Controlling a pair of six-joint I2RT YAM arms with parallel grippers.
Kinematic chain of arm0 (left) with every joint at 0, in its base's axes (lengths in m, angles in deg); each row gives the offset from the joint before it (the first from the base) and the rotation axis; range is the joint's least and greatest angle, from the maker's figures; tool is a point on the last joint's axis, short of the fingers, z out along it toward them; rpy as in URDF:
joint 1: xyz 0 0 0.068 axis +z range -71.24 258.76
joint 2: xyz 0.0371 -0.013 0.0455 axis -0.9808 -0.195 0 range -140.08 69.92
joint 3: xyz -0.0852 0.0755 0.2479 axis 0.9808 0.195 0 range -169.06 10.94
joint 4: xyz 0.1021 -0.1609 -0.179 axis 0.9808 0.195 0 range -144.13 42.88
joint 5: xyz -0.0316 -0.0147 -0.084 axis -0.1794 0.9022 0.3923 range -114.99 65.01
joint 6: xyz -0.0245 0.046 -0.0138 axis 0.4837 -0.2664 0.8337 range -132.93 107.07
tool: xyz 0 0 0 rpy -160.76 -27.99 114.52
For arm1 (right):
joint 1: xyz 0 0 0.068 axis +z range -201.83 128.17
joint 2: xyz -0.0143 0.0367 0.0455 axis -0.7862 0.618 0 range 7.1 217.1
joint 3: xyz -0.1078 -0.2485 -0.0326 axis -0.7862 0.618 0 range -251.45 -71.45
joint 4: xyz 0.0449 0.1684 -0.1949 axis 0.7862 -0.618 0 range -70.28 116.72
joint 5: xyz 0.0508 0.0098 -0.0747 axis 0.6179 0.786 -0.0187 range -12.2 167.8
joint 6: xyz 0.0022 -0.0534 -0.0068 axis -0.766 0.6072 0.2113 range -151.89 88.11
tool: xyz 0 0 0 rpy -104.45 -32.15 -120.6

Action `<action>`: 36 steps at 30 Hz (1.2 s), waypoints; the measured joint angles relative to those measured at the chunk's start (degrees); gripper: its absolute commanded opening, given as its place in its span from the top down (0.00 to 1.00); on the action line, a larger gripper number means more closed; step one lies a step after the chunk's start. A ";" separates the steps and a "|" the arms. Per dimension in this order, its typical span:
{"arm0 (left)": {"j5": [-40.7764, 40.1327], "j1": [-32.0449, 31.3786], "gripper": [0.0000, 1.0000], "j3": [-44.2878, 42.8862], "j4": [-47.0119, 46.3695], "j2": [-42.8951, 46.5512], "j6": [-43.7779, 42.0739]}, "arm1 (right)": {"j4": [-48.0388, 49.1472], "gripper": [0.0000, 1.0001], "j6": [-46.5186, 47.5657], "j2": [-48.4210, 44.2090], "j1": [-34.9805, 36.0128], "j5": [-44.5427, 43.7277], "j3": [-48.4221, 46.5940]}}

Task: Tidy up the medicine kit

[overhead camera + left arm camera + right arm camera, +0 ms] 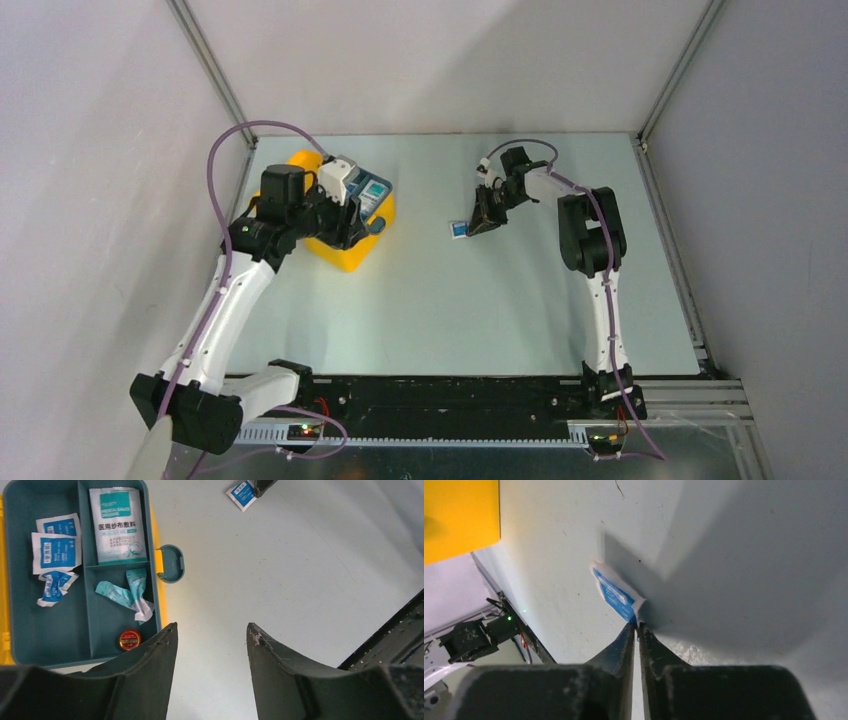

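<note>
The yellow medicine kit stands open at the back left; it also shows in the right wrist view. Its teal divided tray holds a gauze packet, small blue-white packets, crumpled teal wrappers and a red tin. The blue-grey latch sticks out on the right side. My left gripper is open and empty, above the kit's right edge. My right gripper is shut on the corner of a blue-white packet lying on the table.
Grey walls with metal frame posts close in the table on the left, back and right. A black rail with the arm bases runs along the near edge. The right arm stands at mid right.
</note>
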 measured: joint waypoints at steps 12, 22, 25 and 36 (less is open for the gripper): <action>10.03 -1.57 0.37 1.05 -6.29 -6.23 7.04 | 3.98 1.00 3.04 -10.73 0.07 7.74 10.93; 18.05 -5.09 0.36 6.80 -24.13 -11.15 15.78 | 14.82 1.00 3.34 -35.71 1.62 16.79 20.22; 20.22 -5.73 0.36 9.97 -31.43 -11.78 19.21 | 17.62 1.00 1.51 -36.65 2.75 19.50 20.63; 24.61 -8.35 0.45 10.54 -44.39 -13.40 25.68 | 19.17 1.00 -1.29 -36.46 5.60 22.16 21.40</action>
